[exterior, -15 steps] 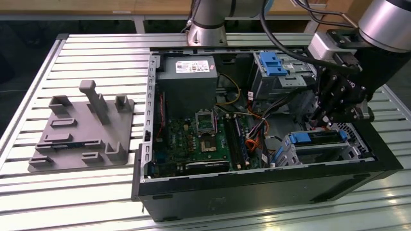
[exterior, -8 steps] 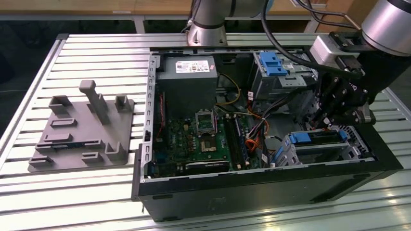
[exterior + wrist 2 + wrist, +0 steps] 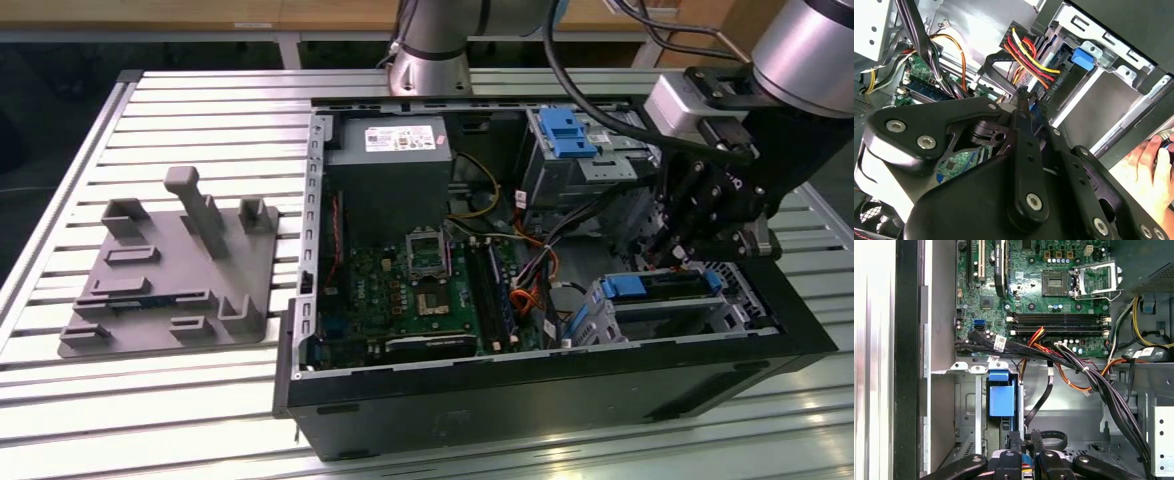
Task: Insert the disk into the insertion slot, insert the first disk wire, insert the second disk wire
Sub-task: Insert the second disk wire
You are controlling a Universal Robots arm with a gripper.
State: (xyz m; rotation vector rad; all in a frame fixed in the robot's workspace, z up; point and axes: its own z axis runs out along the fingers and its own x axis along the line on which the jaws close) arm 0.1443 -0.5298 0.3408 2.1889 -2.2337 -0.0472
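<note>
Already the disk [image 3: 654, 287] sat in the insertion slot [image 3: 731, 312], just below the gripper [image 3: 678, 262]; its long axis ran along the slot. Fingers [image 3: 1023, 107] stood narrow, seemingly pinching a wire connector [image 3: 1030, 100] beside the disk's end.

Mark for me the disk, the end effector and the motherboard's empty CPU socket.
disk [image 3: 654, 287], exterior view: on its blue carrier, seated in the bay.
end effector [image 3: 1023, 95], second wrist view: at the fingertips, close to the wire connector.
CPU socket [image 3: 1056, 283], first wrist view: middle of the open socket.

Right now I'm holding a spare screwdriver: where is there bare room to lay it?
The slatted table is bare in front of the grey fixture and behind it, beside the case. Inside the case it is crowded: motherboard, cables, gripper by the disk.
</note>
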